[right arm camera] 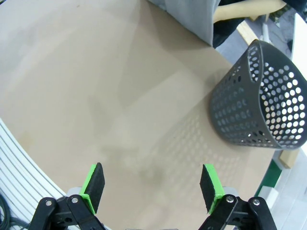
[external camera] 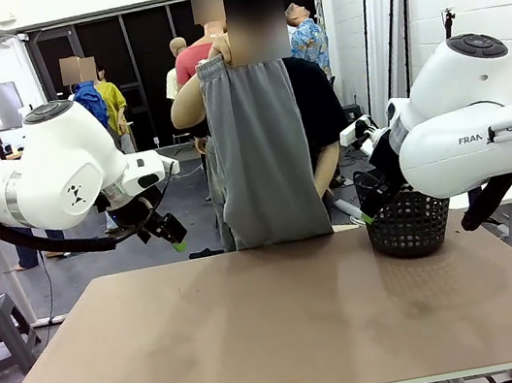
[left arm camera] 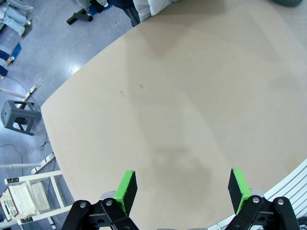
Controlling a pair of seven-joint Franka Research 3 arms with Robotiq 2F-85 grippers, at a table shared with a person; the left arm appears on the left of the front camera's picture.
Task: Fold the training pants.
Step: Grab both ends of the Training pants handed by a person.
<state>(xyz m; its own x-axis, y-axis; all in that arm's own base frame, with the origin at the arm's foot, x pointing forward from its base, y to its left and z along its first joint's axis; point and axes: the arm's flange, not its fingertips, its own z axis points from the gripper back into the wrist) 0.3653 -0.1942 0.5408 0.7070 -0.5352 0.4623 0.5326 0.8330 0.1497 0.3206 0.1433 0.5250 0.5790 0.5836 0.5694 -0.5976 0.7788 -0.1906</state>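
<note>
Grey training pants (external camera: 264,151) hang upright, held up by a person (external camera: 322,102) just beyond the tabletop's (external camera: 259,328) far edge, well apart from both claws. The left claw (left arm camera: 183,184) and right claw (right arm camera: 153,184) hover wide open over bare brown surface. The right wrist view adds a dark perforated basket (right arm camera: 259,96) at the tabletop's edge.

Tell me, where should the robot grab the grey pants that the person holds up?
Probably the free bottom hems, coming from the robot's side across the table. The training pants hang flat and straight from the person's hand at the waistband, so that low edge is loose and nearest.
</note>
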